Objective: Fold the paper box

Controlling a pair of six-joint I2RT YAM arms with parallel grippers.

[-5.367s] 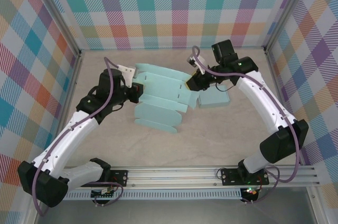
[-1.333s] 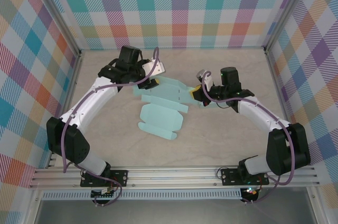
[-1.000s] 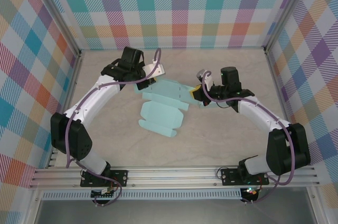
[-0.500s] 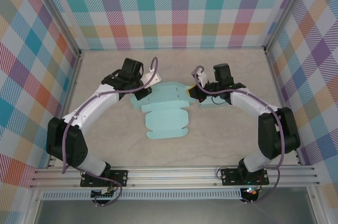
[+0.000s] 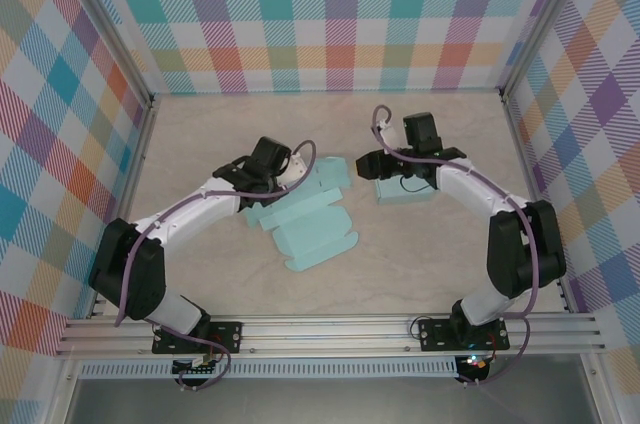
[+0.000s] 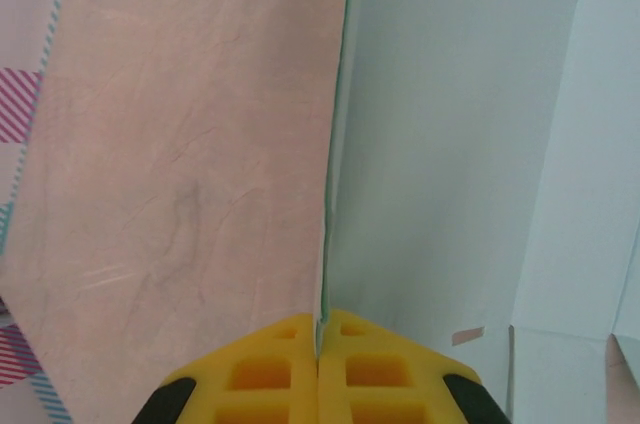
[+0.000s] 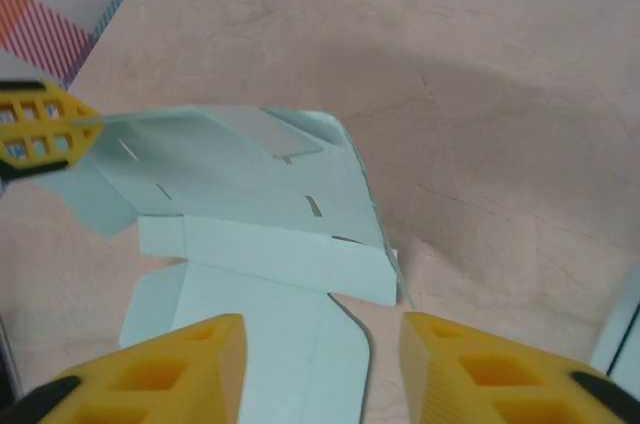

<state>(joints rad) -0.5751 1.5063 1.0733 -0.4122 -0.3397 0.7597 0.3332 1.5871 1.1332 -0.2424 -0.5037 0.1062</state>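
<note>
Since half a second ago the left gripper has drawn nearer and lower, its fingers pressed together on the thin left edge of the paper box. The flat sheet has swung askew, and one left panel is lifted off the table. The right gripper has let go; its fingers stand apart above the sheet's far right corner, touching nothing. A second pale blue piece lies under the right arm. Bare table lies open in front and behind, with the plaid walls well apart.
</note>
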